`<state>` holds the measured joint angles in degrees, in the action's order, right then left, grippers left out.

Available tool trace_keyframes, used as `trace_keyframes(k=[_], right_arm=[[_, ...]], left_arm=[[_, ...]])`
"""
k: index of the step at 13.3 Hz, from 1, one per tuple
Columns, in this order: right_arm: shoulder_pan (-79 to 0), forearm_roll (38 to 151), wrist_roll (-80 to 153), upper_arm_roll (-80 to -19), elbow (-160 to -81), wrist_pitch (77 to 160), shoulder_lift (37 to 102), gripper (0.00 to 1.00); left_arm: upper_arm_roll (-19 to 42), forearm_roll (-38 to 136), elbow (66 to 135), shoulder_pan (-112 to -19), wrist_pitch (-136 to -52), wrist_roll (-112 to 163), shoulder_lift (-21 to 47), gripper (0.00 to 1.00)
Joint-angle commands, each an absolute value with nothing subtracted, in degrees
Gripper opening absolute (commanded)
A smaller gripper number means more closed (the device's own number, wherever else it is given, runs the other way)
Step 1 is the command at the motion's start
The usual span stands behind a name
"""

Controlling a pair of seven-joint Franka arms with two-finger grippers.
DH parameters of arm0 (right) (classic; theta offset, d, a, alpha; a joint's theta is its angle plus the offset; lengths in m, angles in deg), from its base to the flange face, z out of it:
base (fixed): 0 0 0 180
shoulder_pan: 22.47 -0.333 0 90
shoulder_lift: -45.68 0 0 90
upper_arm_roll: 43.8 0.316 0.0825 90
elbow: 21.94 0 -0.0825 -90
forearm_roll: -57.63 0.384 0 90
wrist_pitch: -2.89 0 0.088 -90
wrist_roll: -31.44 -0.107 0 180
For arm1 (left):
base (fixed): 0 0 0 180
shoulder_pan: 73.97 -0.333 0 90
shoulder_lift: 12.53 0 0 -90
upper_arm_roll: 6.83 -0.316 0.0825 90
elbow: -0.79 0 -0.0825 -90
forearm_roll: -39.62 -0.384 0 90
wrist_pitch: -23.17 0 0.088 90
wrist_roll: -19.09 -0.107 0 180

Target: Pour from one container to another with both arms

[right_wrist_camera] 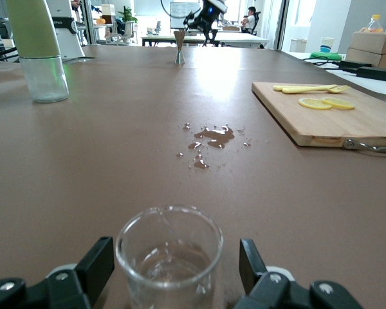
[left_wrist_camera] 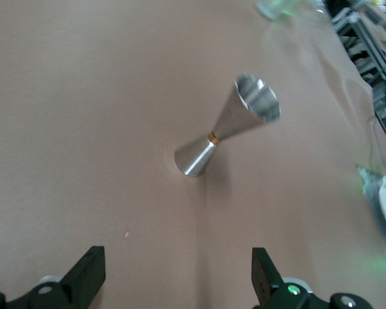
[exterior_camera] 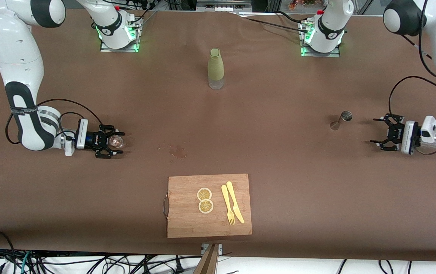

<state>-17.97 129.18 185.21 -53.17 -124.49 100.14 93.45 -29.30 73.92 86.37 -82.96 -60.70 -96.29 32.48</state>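
A small clear glass beaker holding a little liquid stands on the brown table toward the right arm's end. My right gripper is open, a finger on each side of the beaker with a gap at both. The right wrist view shows the beaker between the gripper's fingers. Toward the left arm's end a steel jigger stands upright. My left gripper is open and low beside it, a short way off. In the left wrist view the jigger is ahead of the empty gripper.
A green-sleeved bottle stands mid-table near the bases. A wet spill marks the cloth at the middle. A wooden cutting board, nearer the front camera, carries two lemon slices, a yellow fork and a knife.
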Motion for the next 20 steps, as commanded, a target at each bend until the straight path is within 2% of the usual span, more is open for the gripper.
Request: trace_keyframes(k=[1, 4, 6, 9, 13, 17, 20], right_arm=[[-17.6, 129.5, 185.6, -54.6, -123.9, 99.7, 93.6, 0.96], [-17.6, 127.3, 185.4, -57.1, -123.5, 99.6, 93.1, 0.96], [-17.6, 124.4, 184.7, -58.9, -122.1, 99.8, 91.6, 0.96], [-17.7, 112.1, 175.6, -59.3, -122.8, 104.9, 80.9, 0.96], [-18.4, 97.5, 156.1, -59.3, -122.9, 105.1, 69.7, 0.98], [-21.1, 85.1, 131.9, -58.9, -123.0, 105.1, 59.4, 0.98], [-21.7, 74.9, 111.9, -55.2, -123.8, 104.9, 52.2, 0.98]], left_arm=[[-29.2, 68.7, 86.6, -79.2, -59.8, -78.1, 25.5, 1.00], [-28.6, 67.0, 86.8, -76.3, -54.6, -57.1, 18.5, 1.00], [-26.6, 65.7, 86.7, -75.2, -54.4, -47.7, 14.9, 1.00], [-20.1, 62.2, 86.6, -74.9, -54.4, -29.8, 10.2, 1.00], [-10.7, 56.1, 85.5, -74.9, -54.6, -7.1, 6.5, 1.00], [-7.1, 51.1, 82.0, -73.0, -54.7, 5.3, 5.2, 1.00], [-5.1, 47.0, 81.5, -72.7, -54.8, 6.2, 2.7, 1.00]])
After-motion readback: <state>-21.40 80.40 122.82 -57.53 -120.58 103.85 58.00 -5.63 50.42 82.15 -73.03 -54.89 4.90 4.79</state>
